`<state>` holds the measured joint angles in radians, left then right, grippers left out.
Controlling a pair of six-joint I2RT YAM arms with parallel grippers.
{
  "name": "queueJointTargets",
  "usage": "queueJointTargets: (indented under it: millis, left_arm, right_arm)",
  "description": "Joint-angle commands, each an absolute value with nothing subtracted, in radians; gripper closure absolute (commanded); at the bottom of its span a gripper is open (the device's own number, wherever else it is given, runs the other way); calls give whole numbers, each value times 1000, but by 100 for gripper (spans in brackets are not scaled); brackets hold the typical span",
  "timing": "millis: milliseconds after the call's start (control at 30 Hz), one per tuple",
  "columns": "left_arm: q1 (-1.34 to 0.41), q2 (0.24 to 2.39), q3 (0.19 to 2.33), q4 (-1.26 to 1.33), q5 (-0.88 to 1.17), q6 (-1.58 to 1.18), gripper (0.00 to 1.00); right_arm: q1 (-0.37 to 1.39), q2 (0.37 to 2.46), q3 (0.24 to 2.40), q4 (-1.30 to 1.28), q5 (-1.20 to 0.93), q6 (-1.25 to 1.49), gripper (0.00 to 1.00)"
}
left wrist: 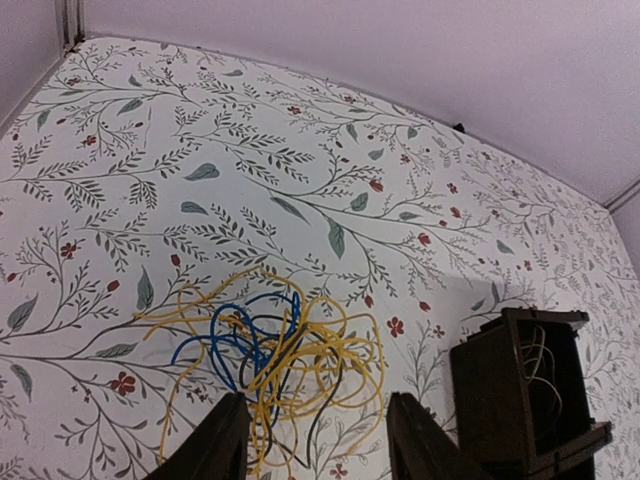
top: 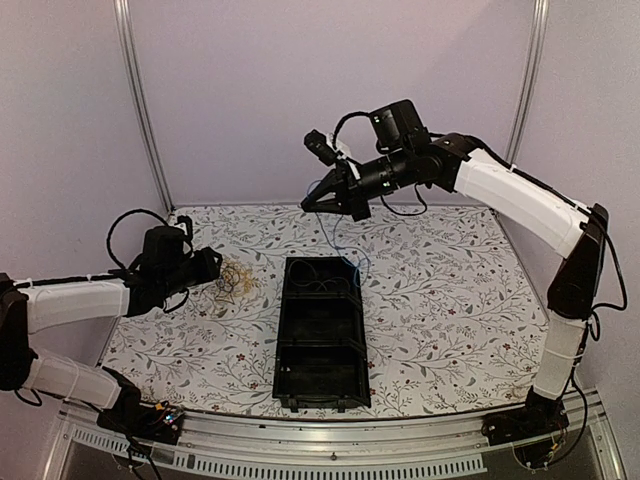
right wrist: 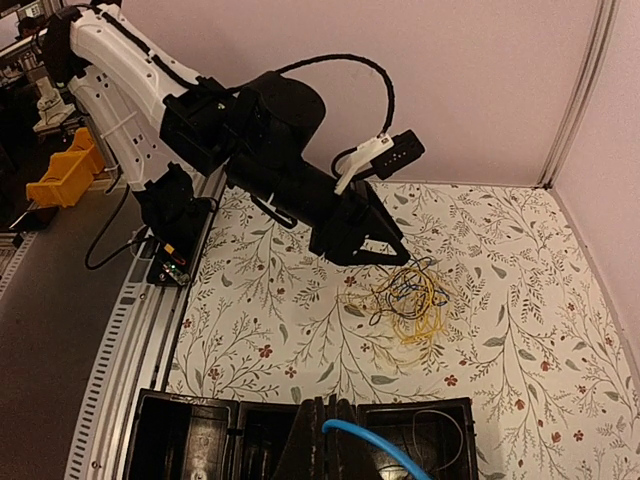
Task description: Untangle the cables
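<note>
A tangle of thin yellow, blue and dark cables [top: 238, 280] lies on the flowered table, left of the black tray [top: 322, 385]. My left gripper [top: 212, 265] is low beside it. In the left wrist view the gripper [left wrist: 315, 440] is open, its fingers [left wrist: 215, 445] apart on either side of the near edge of the tangle [left wrist: 270, 360]. My right gripper [top: 306, 205] is high over the tray's far end, shut on a blue cable [top: 331, 235] that hangs down towards the far compartment. In the right wrist view the shut gripper [right wrist: 337, 420] holds the blue cable [right wrist: 395, 452].
The tray [right wrist: 200, 440] has three compartments in a row; a thin wire [right wrist: 440, 430] lies in the far one. The tray's corner [left wrist: 520, 390] stands right of my left gripper. Walls close the table at the back and sides.
</note>
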<state>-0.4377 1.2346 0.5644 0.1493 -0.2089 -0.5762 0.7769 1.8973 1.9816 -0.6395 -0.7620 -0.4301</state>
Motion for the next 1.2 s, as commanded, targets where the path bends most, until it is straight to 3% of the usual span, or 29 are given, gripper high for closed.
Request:
queueJointTargets:
  millis: [0,833,1167]
  left_arm:
    - [-438,1220,579,130,-235,-573,50]
    - [-414,1196,519,132,-244,-582,49]
    - [-407,1196,509,139,-239,-582,49]
  right_arm:
    - [789,1858,1934,-637,-812,-417,100]
    - [885,1937,1826,-593,-861,-387,100]
    - [886,1978,1687,-488,-890,-339,100]
